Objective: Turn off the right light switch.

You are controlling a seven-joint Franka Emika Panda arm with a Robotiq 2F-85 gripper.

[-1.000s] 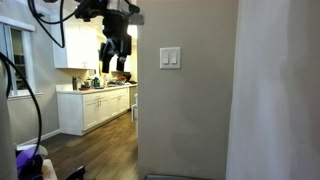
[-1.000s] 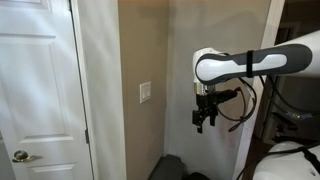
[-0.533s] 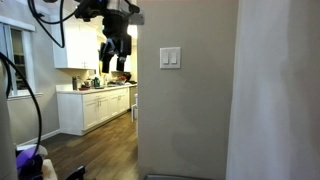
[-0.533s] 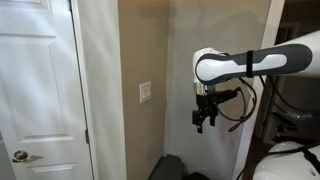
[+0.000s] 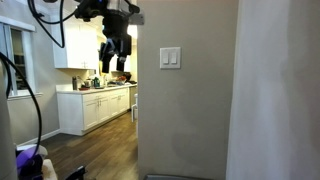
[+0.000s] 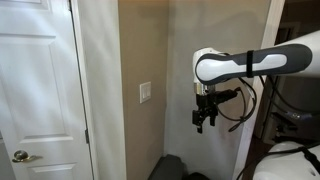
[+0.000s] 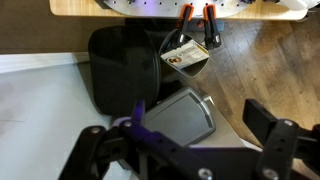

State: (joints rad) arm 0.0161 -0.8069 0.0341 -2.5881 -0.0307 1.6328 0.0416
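Observation:
A white square wall plate [image 5: 171,58] with two rockers sits on the beige wall; the right light switch [image 5: 176,58] is its right-hand rocker. The plate also shows at an angle in an exterior view [image 6: 146,93]. My gripper [image 5: 113,64] hangs fingers-down, off to the side of the wall corner and well away from the plate, roughly at its height or a little lower. It also shows in an exterior view [image 6: 203,122]. In the wrist view the gripper [image 7: 185,150] is open and empty, facing the floor. The switch's position cannot be read.
A white door [image 6: 40,90] with a knob stands next to the wall section. Kitchen cabinets [image 5: 95,108] lie beyond the wall corner. On the wood floor below are a black bin [image 7: 115,60] and a grey lidded box [image 7: 180,115]. Black cables hang from the arm.

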